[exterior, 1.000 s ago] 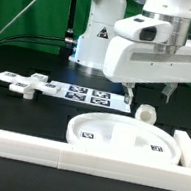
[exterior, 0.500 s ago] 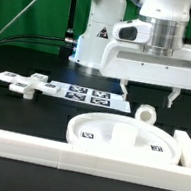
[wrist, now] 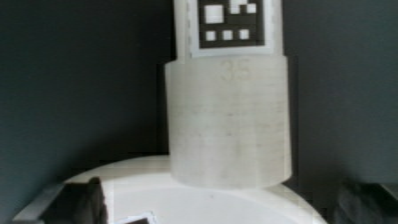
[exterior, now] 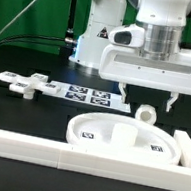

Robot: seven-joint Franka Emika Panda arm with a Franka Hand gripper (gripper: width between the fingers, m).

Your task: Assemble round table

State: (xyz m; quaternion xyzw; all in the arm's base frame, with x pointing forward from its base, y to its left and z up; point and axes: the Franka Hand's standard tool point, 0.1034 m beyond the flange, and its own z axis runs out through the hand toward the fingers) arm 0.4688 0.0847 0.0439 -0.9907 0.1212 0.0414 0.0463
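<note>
Black matte table (exterior: 39, 116) — end effector (exterior: 149, 99) gapes wide, seemingly empty, over the smooth white cylindrical leg (exterior: 145, 113).

1. The short cylindrical leg (wrist: 226, 120) is filling the middle of the wrist view against the dark table (wrist: 71, 90)
2. A white strip (wrist: 235, 53) carrying a black-and-white tag (wrist: 233, 24) is showing past one end
3. A rounded white part (wrist: 160, 195), piece unclear, is showing at the other

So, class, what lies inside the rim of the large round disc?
Inside the disc: a raised central hub and two square tags. Its near floor is hidden behind its own rim.
</note>
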